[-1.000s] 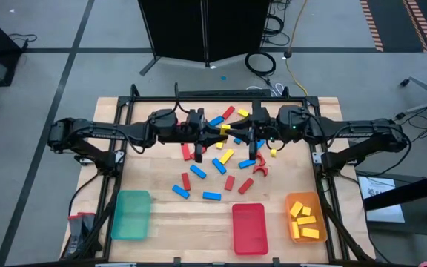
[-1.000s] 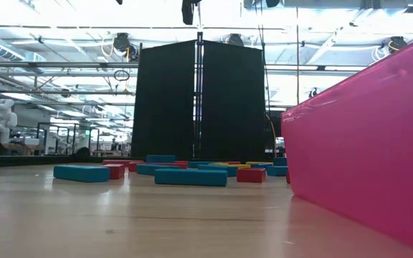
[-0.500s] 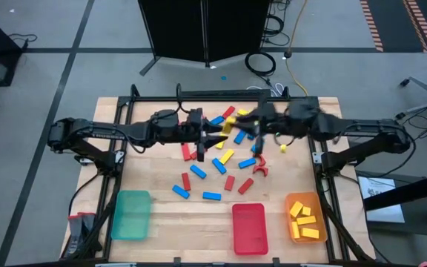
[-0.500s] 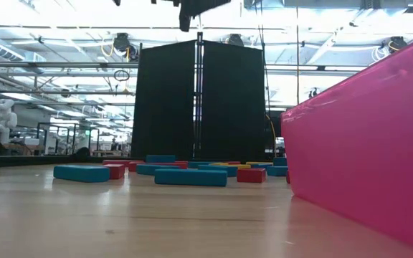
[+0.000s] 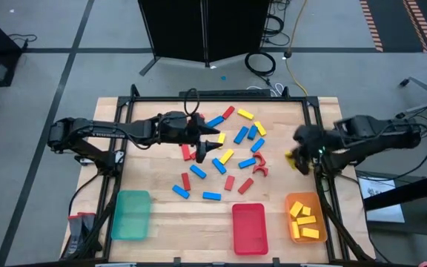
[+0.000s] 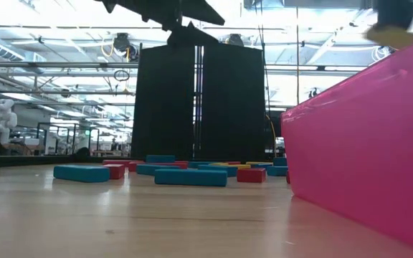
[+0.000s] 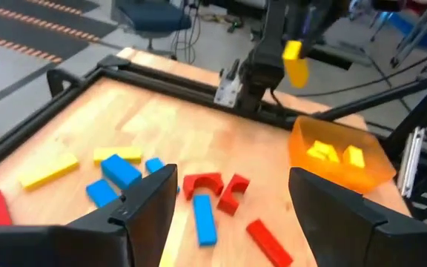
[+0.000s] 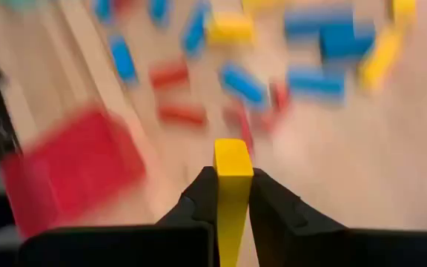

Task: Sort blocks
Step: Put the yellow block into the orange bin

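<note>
Since a second ago, the right gripper (image 5: 296, 157) swung from the pile toward three o'clock, clamped on a yellow block (image 8: 233, 174). Left gripper (image 5: 215, 144) now stands open above the blocks (image 5: 224, 159). Only the orange tray (image 5: 305, 218), five o'clock, holds yellow pieces; most blocks remain unsorted.

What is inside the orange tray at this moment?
The orange tray holds only yellow blocks, roughly five, lying loosely together in the high view. Whether more lie beneath them cannot be seen. No red or blue piece shows inside.
</note>
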You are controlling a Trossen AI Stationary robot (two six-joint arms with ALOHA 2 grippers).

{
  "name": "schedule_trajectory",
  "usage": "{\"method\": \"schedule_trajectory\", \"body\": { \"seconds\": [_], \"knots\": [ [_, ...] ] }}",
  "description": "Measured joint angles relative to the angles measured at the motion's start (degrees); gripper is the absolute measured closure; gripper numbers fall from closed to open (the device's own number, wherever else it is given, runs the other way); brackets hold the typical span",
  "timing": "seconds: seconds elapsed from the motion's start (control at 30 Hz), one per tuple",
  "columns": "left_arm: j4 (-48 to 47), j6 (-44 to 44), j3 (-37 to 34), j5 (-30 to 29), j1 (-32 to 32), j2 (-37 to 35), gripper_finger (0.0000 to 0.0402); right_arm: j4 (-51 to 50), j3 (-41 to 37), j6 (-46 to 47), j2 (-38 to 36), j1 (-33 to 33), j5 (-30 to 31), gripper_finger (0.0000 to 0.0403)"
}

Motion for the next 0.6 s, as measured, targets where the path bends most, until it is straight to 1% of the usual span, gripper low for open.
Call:
{"method": "schedule_trajectory", "body": {
  "seconds": [0.1, 0.17, 0.23, 0.37, 0.47, 0.6],
  "knots": [
    [-0.3, 0.0, 0.0, 0.0, 0.5, 0.0, 0.0143, -0.5, 0.0, 8.1, 0.0, 7.8, -1.2, 0.0371],
    [0.1, 0.0, 0.0, 0.0, 0.7, 0.0, 0.0144, 1.5, 0.0, 12.2, 1.2, 12.6, -1.9, 0.0371],
    [0.1, 0.0, 0.0, 0.0, 1.0, 0.0, 0.0144, 1.3, -0.1, 16.3, 3.0, 17.1, -2.1, 0.0371],
    [0.0, 0.1, 0.0, 0.0, 1.3, 0.0, 0.0144, 2.4, -3.8, 23.3, 5.7, 24.7, -2.7, 0.0371],
    [-0.1, 0.0, 0.0, 0.0, 1.7, 0.0, 0.0144, 8.8, -8.9, 29.2, 7.3, 29.8, -5.2, 0.0371],
    [-0.1, 0.0, 0.0, 0.0, 2.1, 0.0, 0.0144, 18.1, -15.2, 35.7, 8.6, 34.6, -5.5, 0.0371]
  ]
}}
